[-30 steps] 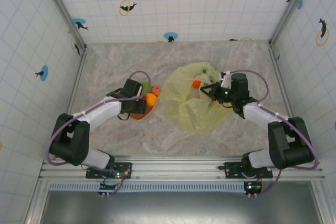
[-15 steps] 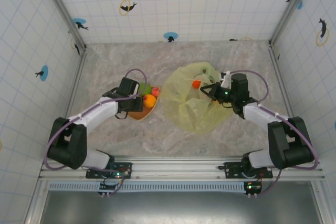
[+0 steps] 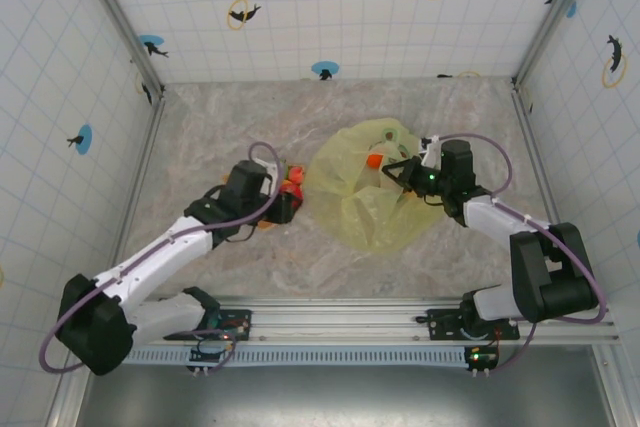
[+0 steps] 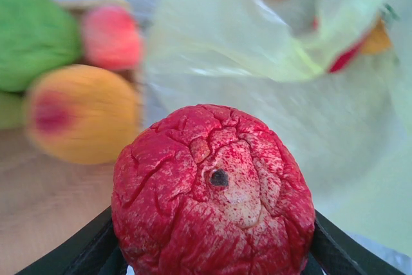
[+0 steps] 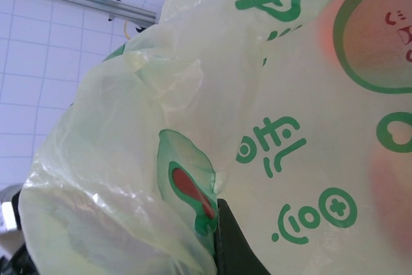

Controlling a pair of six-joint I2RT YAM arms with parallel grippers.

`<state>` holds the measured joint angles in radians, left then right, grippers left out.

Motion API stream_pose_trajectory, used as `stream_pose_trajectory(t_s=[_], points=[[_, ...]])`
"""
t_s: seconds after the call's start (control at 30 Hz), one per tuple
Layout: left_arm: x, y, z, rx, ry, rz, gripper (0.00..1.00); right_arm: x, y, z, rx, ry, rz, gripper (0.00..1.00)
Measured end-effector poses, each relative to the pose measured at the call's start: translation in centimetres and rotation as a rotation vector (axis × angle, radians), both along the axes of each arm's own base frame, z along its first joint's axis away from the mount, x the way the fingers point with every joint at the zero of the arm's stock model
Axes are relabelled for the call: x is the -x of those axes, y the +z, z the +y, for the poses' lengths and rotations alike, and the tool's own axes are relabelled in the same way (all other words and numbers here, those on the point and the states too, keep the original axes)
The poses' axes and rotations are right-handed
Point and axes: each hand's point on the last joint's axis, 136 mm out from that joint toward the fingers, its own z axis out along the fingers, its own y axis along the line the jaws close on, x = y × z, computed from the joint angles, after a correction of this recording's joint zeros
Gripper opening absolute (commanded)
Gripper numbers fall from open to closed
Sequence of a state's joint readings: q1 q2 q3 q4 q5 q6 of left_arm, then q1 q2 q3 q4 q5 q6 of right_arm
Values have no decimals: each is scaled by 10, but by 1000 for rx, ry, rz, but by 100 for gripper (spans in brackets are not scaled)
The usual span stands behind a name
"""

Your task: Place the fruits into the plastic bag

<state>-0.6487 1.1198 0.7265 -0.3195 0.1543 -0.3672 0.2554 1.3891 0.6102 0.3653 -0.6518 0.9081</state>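
Note:
My left gripper (image 4: 212, 249) is shut on a wrinkled red fruit (image 4: 212, 191), which sits between its black jaws just left of the plastic bag (image 3: 365, 202). From above, that red fruit (image 3: 293, 185) shows at the gripper's tip (image 3: 287, 195). Behind it lie a yellow-orange fruit (image 4: 84, 120), a green one (image 4: 32, 37) and a pink-red one (image 4: 112, 37). An orange fruit (image 3: 373, 159) lies inside the yellow-green bag. My right gripper (image 3: 402, 171) is shut on the bag's upper right edge, and one black finger (image 5: 237, 249) pinches the film (image 5: 193, 127).
The orange plate (image 4: 32, 223) carries the loose fruits and lies under my left arm, close to the bag's left edge. Tiled walls enclose the marble table (image 3: 220, 127), with open floor at the front.
My left gripper closed on the red fruit and carried it off the plate, up and right toward the bag, with the arm swinging forward. The right gripper kept holding the bag.

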Motion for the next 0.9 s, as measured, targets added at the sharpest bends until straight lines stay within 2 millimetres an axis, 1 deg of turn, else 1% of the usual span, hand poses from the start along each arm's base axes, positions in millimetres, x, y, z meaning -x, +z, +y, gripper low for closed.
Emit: stream_pose_trajectory(t_s=[0.07, 0.1, 0.2, 0.27, 0.33, 0.47, 0.53, 0.67, 0.8, 0.9], points=[[8, -7, -21, 5, -60, 8, 59, 0, 0, 0, 0, 0, 0, 0], [10, -11, -29, 2, -80, 15, 59, 0, 0, 0, 0, 0, 1, 0], [14, -34, -51, -29, -129, 52, 59, 0, 0, 1, -4, 0, 6, 0], [10, -47, -64, -45, -146, 70, 59, 1, 1, 3, -9, 3, 12, 0], [2, -53, -75, -45, -153, 74, 59, 2, 3, 5, -17, 8, 17, 0], [-18, -54, -102, -8, -168, 49, 59, 5, 6, 9, -47, 18, 38, 0], [-24, -53, -116, 24, -175, 34, 59, 5, 9, 11, -68, 19, 45, 0], [-29, -54, -137, 91, -190, 23, 59, 3, 24, 18, -132, 17, 43, 0], [-34, -58, -152, 153, -171, 25, 60, 1, 38, 25, -192, 14, 34, 0], [-44, -58, -161, 208, -132, 20, 61, 1, 46, 28, -224, 11, 33, 0]])
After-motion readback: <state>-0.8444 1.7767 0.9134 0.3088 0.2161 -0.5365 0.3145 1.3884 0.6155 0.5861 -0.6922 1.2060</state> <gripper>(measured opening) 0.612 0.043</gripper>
